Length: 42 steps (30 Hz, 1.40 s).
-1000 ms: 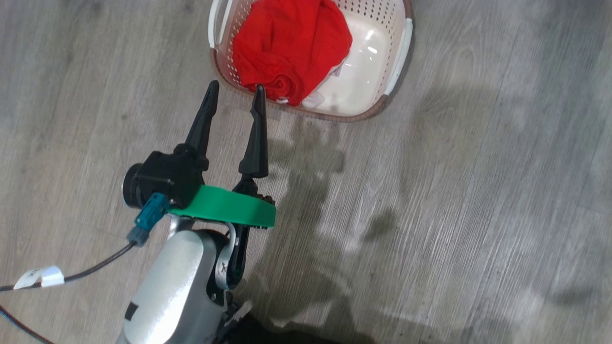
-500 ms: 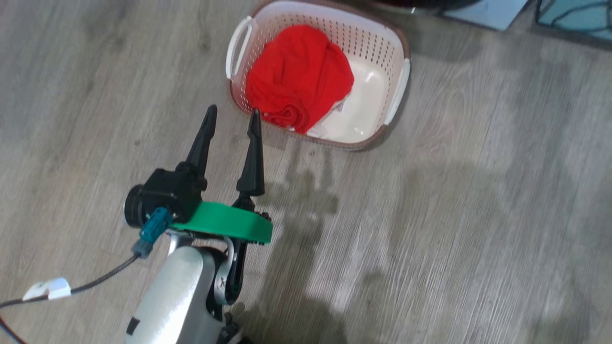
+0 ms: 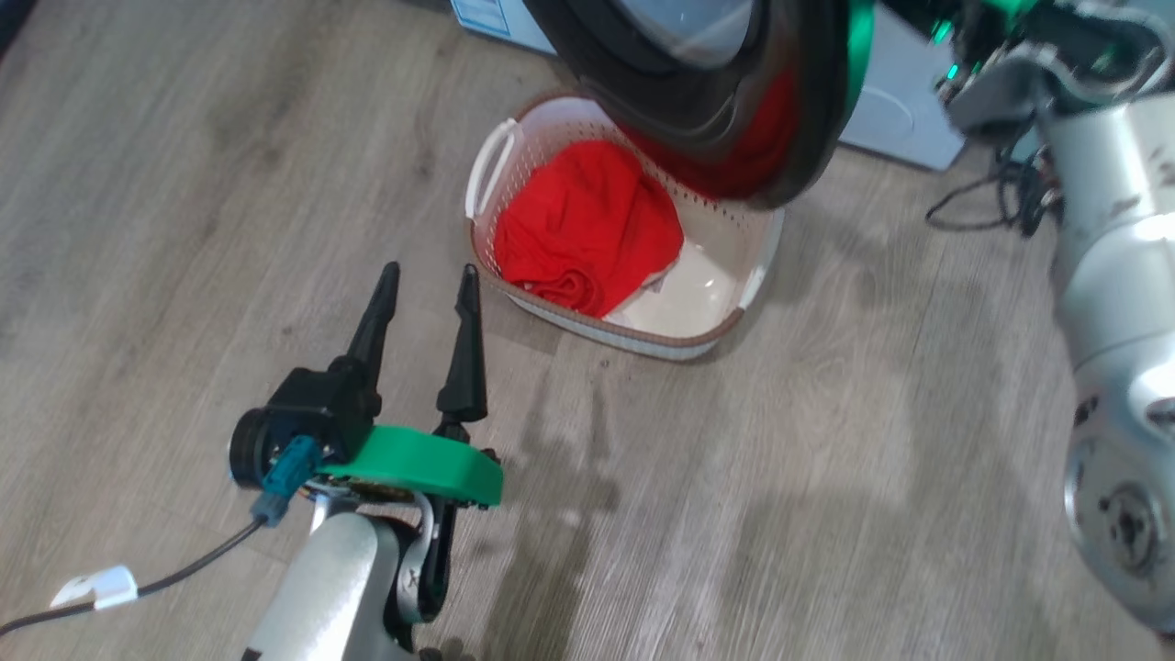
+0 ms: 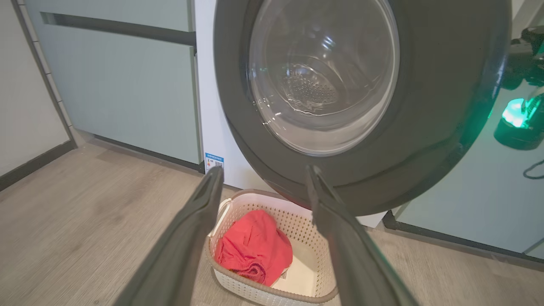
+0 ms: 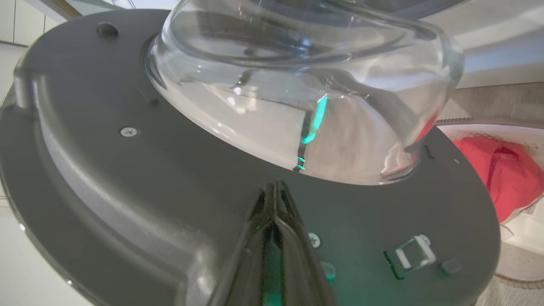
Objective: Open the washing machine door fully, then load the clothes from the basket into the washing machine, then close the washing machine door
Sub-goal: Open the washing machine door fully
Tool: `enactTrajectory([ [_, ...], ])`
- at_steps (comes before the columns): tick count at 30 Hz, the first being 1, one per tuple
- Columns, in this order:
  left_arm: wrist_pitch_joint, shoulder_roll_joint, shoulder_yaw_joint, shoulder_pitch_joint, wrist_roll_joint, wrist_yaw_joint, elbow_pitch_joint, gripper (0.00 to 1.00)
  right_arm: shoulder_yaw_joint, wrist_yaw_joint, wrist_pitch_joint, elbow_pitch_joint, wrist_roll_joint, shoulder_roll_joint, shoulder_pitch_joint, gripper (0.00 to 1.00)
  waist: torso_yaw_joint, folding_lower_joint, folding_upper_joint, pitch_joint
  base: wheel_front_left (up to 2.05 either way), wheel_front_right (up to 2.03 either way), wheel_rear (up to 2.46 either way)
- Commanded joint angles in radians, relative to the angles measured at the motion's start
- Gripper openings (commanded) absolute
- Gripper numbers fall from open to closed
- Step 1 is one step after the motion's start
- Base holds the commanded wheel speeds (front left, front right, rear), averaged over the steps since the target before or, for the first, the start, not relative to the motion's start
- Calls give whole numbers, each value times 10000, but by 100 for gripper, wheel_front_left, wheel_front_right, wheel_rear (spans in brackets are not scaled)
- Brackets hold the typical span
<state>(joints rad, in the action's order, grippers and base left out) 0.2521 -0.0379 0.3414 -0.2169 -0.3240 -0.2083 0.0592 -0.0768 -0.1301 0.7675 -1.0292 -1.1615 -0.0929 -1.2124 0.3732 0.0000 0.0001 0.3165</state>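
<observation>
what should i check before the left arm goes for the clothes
1. washing machine door fully open: not ok, it overhangs the far end of the basket.
2. right gripper shut, tips at the door's inner face: ok.
3. left gripper open: ok.
4. clothes in basket, uncovered on the near side: ok.
5. clear drop to the clothes past the door: ok.

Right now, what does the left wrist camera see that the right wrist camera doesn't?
Left wrist view: pale teal cabinets, a blue label sticker, and the open left tool. Right wrist view: the shut right tool, plus screws and a latch on the inner face of the washing machine door. Both: the door, the red clothes and the basket.
</observation>
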Motion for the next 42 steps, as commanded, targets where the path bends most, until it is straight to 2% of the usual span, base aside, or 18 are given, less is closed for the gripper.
enactTrajectory([
  [1, 97, -123, -473, -37, 82, -15, -252, 100, 244, -6, 180, 517, -201, 346, 60, 0, 178, 0, -1, -288, 0, 0, 0],
  [9, 97, -123, -566, 228, 61, 24, -35, 100, 830, -6, 320, 885, -1020, 420, 1166, 0, 591, 0, -1, -931, 0, 0, 0],
  [15, 97, -123, -774, 570, 103, 113, 158, 100, 2111, -6, 51, 1105, -2411, 424, 1978, 0, 1045, 0, -1, -1399, 0, 0, 0],
  [23, 97, -123, -1097, 805, 194, 201, 307, 100, 3709, -6, -951, 1105, -4009, 425, 2432, 0, 1749, 0, -1, -1828, 0, 0, 0],
  [34, 97, -123, -1579, 1130, 265, 137, 63, 100, 5834, -6, -1881, 1060, -5981, 426, 2285, 0, 1820, 0, -1, -1895, 0, 0, 0],
  [42, 97, -123, -1758, 1142, 210, 276, 201, 100, 6250, -6, -2720, 1038, -6247, 426, 2452, 0, 1648, 0, -1, -2296, 0, 0, 0],
])
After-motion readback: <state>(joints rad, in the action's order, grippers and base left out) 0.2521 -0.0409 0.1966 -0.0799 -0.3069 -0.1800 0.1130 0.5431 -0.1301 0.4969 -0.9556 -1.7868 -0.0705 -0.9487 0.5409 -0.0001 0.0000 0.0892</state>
